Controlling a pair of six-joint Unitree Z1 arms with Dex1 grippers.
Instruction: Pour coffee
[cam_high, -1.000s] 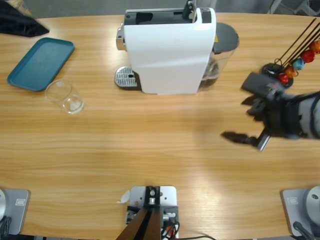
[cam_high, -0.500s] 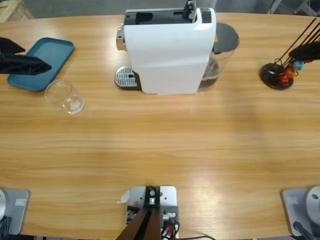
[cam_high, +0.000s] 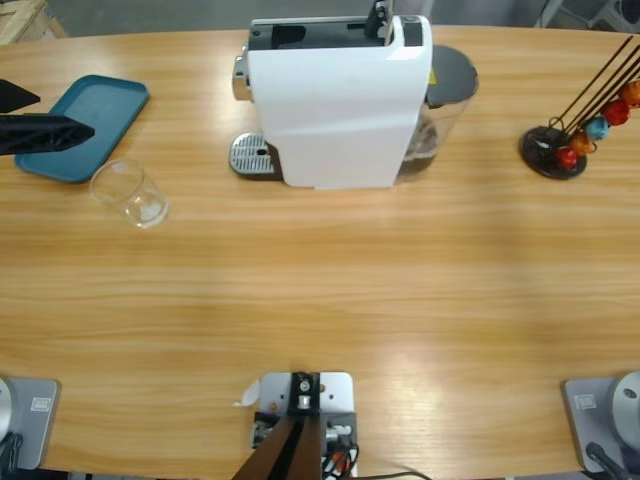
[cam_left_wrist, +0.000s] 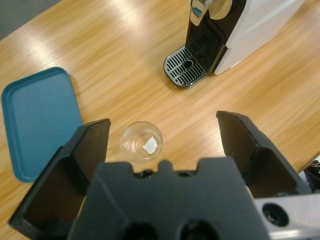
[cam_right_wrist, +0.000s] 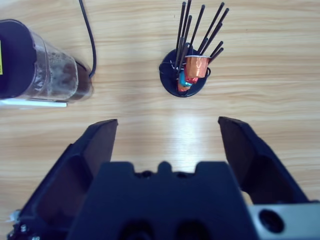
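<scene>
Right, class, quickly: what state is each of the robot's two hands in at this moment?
Left hand: open, holding nothing, above the clear glass.
Right hand: open, holding nothing, facing the capsule stand.

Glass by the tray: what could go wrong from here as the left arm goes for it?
The glass is clear and thin-walled, so the open left gripper could tip it or push it instead of enclosing it. It stands close to the tray, so a jaw could catch the tray's rim. It then has to land on the drip grate under the spout; off-centre, coffee would spill.
</scene>
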